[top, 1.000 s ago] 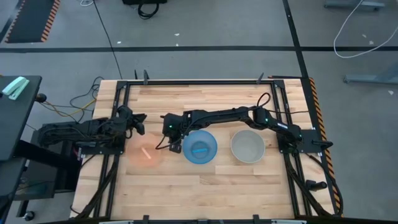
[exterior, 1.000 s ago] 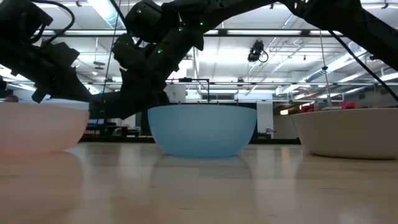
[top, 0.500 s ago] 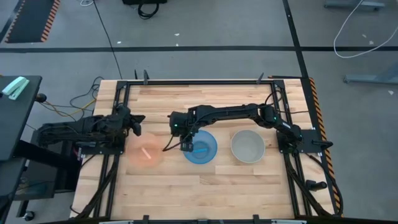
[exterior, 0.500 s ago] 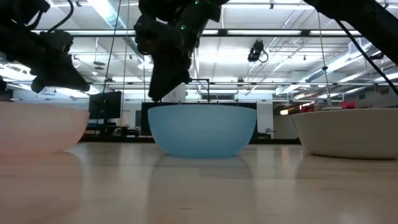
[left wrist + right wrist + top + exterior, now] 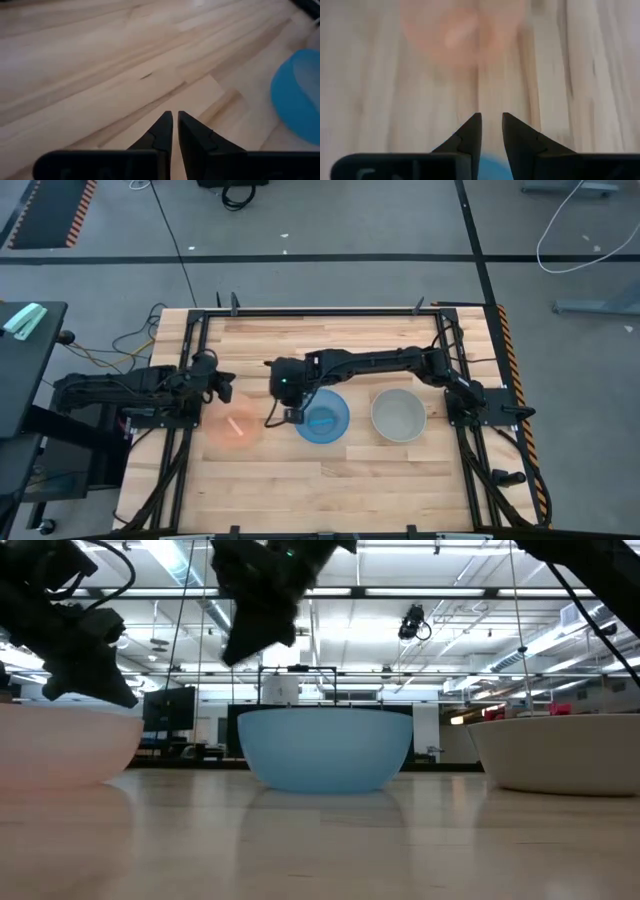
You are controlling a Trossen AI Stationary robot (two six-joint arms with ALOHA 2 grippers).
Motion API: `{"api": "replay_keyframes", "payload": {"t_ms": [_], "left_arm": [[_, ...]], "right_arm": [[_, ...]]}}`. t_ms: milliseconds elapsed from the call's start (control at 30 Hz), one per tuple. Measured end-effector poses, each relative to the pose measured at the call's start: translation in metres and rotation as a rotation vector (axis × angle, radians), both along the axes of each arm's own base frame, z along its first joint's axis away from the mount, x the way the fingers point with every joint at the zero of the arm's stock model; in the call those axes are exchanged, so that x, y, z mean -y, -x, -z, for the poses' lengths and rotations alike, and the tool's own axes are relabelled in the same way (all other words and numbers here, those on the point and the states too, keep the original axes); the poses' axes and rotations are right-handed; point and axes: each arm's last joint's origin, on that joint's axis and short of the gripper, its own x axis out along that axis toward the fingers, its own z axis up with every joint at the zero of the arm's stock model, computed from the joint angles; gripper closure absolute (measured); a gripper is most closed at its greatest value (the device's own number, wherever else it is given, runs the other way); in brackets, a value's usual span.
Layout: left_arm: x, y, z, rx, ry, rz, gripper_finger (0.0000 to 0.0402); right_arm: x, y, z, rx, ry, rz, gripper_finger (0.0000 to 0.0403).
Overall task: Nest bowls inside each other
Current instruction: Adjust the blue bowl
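Note:
Three bowls stand upright in a row on their bases on the wooden table: the pink-orange bowl (image 5: pixel 235 426) (image 5: pixel 55 745) (image 5: pixel 465 30), the blue bowl (image 5: pixel 324 418) (image 5: pixel 325 750) (image 5: pixel 296 100) and the grey-white bowl (image 5: pixel 398 415) (image 5: pixel 565 752). My right gripper (image 5: pixel 284 416) (image 5: pixel 491 117) hangs in the air above the table between the pink-orange and blue bowls, pointing down, open by a narrow gap and holding nothing. My left gripper (image 5: pixel 227 388) (image 5: pixel 173 115) is shut and empty, just beyond the pink-orange bowl's far rim.
Black frame rails (image 5: pixel 190 370) run along the table's left, right and far sides. Bare wood (image 5: pixel 330 480) lies in front of the bowls, toward the near edge, and behind them toward the far edge. The right arm (image 5: pixel 380 362) stretches over the table from the right, behind the blue and grey-white bowls.
My right gripper started low beside the blue bowl's left side, swung over that bowl's left rim, then rose and drew back to the left. It now hangs higher between the blue and pink-orange bowls. None of the bowls moved.

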Motion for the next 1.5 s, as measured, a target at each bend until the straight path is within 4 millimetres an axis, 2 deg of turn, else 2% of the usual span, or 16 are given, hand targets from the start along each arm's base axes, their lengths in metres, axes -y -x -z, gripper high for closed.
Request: {"api": "replay_keyframes", "payload": {"t_ms": [133, 333, 467, 667, 767, 867, 1100, 1233, 1333, 1500], "left_arm": [[-0.001, 0.0, -0.001, 0.0, -0.035, -0.038, 0.0363], [-0.004, 0.001, -0.002, -0.005, -0.101, -0.111, 0.0359], [-0.005, 0.002, -0.002, -0.005, -0.128, -0.142, 0.0364], [-0.007, 0.003, -0.004, 0.0, -0.205, -0.234, 0.0368], [-0.007, 0.003, -0.005, 0.007, -0.212, -0.243, 0.0364], [-0.007, 0.003, -0.005, 0.007, -0.212, -0.243, 0.036], [-0.007, 0.003, -0.005, 0.006, -0.212, -0.242, 0.0363], [-0.007, 0.003, -0.005, 0.006, -0.212, -0.242, 0.0367], [-0.007, 0.003, -0.005, 0.004, -0.213, -0.241, 0.0365], [-0.007, 0.003, -0.005, -0.007, -0.224, -0.231, 0.0358]], "right_arm": [[0.003, -0.011, -0.01, 0.15, -0.021, -0.055, 0.0317], [0.013, -0.015, -0.015, 0.225, -0.021, -0.083, 0.0313], [0.014, -0.022, -0.013, 0.294, -0.046, -0.164, 0.0313], [0.009, -0.04, 0.022, 0.298, -0.099, -0.225, 0.0316], [0.015, -0.04, 0.036, 0.241, -0.116, -0.199, 0.0316], [0.021, -0.031, 0.048, 0.088, -0.108, -0.152, 0.0316], [0.03, 0.017, 0.067, -0.47, -0.015, 0.057, 0.0316], [0.035, 0.038, 0.069, -0.682, 0.079, 0.177, 0.0314], [0.038, 0.042, 0.066, -0.712, 0.135, 0.228, 0.0312], [0.038, 0.038, 0.056, -0.625, 0.166, 0.208, 0.0311]]}}
